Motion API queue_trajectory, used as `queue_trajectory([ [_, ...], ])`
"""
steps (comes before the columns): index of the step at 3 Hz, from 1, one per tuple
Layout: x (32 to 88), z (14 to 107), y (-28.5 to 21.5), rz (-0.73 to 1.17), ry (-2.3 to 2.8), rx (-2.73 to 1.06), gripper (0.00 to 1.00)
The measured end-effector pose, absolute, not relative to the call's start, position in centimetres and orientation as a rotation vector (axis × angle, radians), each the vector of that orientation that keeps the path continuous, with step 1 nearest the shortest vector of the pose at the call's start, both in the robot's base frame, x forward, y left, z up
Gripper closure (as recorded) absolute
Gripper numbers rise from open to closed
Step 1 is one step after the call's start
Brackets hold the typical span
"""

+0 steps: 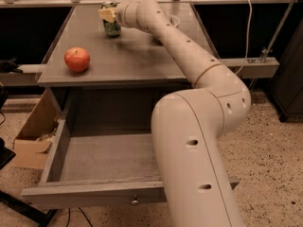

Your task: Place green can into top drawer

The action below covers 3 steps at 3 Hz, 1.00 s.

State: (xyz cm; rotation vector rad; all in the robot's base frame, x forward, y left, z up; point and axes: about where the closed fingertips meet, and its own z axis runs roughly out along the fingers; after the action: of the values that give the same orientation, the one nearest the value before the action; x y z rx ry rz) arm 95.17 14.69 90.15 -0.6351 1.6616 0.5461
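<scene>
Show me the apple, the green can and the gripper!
apple (77,59): camera view, middle of its red skin.
green can (112,28): camera view, its lower side.
gripper (109,14): camera view, its tip, at the can's top.

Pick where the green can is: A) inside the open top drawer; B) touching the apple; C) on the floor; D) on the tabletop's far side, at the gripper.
D: the green can stands on the table's far side with the gripper at its upper part, and the top drawer holds no can.
</scene>
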Motion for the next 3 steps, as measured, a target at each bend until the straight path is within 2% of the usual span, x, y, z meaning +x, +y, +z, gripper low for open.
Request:
queue_trajectory([
  [1, 95.2, 90.2, 14.7, 0.546, 1.662, -0.635, 1.0],
  [2, 93.1, 93.8, 12.2, 0.529, 1.625, -0.651, 1.0],
  [3, 88.8, 101.0, 6.2, 0.471, 1.546, -0.617, 1.0],
])
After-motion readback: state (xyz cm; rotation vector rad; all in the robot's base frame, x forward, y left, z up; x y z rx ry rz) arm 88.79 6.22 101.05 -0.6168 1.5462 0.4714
